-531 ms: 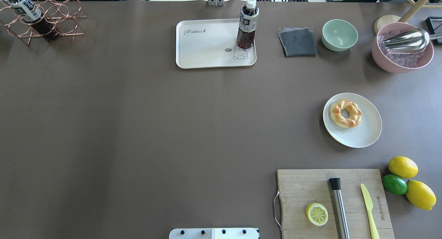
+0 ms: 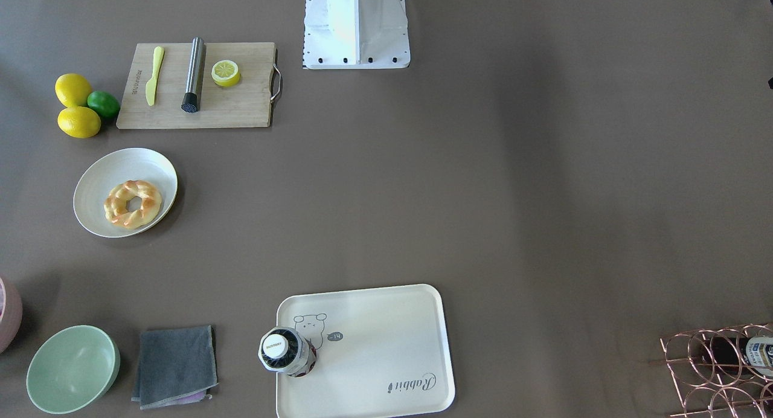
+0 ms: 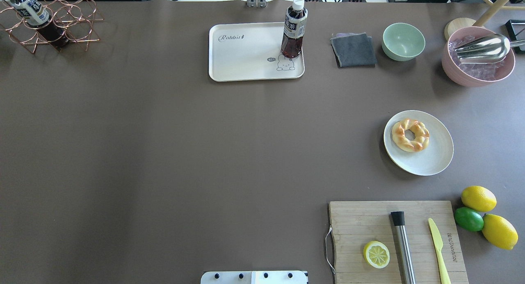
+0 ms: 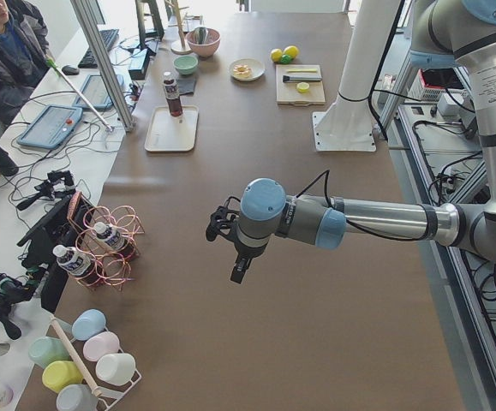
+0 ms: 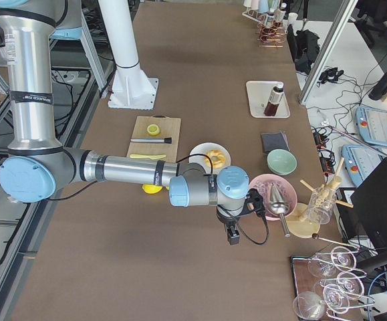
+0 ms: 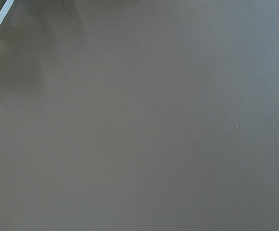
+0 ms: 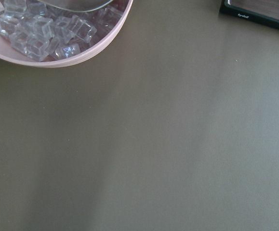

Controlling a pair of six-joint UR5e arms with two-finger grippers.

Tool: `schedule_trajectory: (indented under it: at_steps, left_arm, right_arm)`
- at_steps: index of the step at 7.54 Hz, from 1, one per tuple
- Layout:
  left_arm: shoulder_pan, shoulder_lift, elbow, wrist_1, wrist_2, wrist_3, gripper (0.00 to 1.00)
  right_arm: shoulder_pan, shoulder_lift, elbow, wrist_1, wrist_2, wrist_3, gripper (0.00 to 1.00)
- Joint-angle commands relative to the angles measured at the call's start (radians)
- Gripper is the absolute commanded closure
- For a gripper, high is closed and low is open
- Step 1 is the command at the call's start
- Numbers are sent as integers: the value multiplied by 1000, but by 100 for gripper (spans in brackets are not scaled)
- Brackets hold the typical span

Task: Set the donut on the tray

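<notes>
The golden-brown braided donut (image 3: pixel 410 134) lies on a round white plate (image 3: pixel 434 159) at the table's right; it also shows in the front-facing view (image 2: pixel 133 203). The cream tray (image 3: pixel 242 58) with "Rabbit" script sits at the far middle, with a dark tea bottle (image 3: pixel 293 29) standing on its right part; in the front-facing view the tray (image 2: pixel 386 339) is at the bottom. My left gripper (image 4: pixel 237 272) shows only in the left side view and my right gripper (image 5: pixel 232 234) only in the right side view. I cannot tell whether either is open or shut.
A wooden cutting board (image 3: pixel 361 222) holds a lemon half (image 3: pixel 376 254), a steel muddler and a yellow knife. Lemons and a lime (image 3: pixel 469 218) lie to its right. A grey cloth (image 3: pixel 353 50), green bowl (image 3: pixel 403 41) and pink ice bowl (image 3: pixel 478 56) stand far right; a copper rack (image 3: pixel 53 19) far left.
</notes>
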Motion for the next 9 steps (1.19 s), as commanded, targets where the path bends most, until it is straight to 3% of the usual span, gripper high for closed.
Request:
schedule_trajectory:
  at_steps: [1, 3, 6, 9]
  left_arm:
    - [-2, 12, -18, 0, 0, -28, 3]
    - [-6, 15, -16, 0, 1, -33, 3]
    - [-11, 14, -27, -1, -2, -34, 3]
    - [-12, 11, -35, -1, -3, -40, 3]
  right_arm:
    - [-1, 1, 5, 0, 3, 10, 0]
    - [-36, 7, 8, 37, 30, 113, 0]
    - [-256, 19, -24, 334, 23, 553, 5]
    - [-429, 32, -14, 508, -11, 862, 11]
